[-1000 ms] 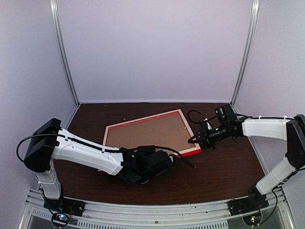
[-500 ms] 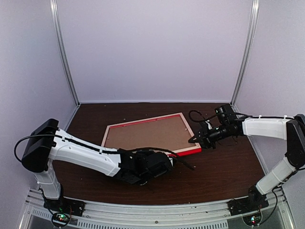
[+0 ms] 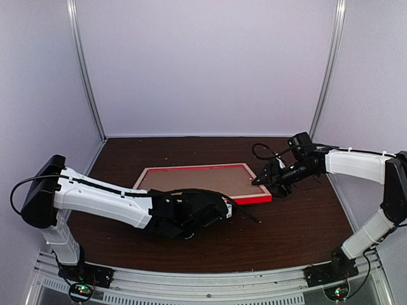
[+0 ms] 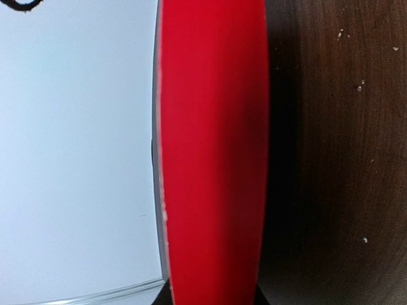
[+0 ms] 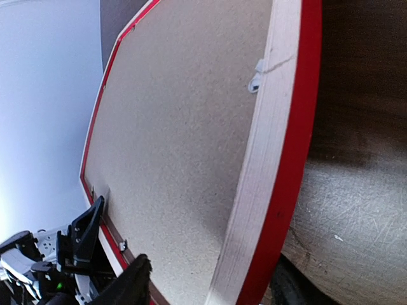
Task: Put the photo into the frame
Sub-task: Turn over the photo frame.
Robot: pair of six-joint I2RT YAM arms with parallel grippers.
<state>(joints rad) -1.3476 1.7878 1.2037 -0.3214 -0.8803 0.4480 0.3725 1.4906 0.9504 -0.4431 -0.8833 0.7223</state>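
Note:
The frame (image 3: 249,199) is back up over the middle of the table, a brown backing board (image 3: 197,180) filling it. The photo is hidden. My left gripper (image 3: 219,206) is shut on the frame's near edge. In the left wrist view that red edge (image 4: 213,152) runs straight up from between the jaws (image 4: 213,298). My right gripper (image 3: 264,181) sits at the frame's right corner. In the right wrist view the pale and red rim (image 5: 273,159) passes between the fingers (image 5: 130,283), which stand apart from it, open.
The dark wooden table (image 3: 299,222) is walled by white panels at the back and sides. A small metal clip (image 5: 255,81) sits on the board near the rim. The frame casts a shadow on the table under its right end.
The frame has swung so its long edges run more level across the table. My left gripper has closed on its near edge. My right gripper has let go and opened.

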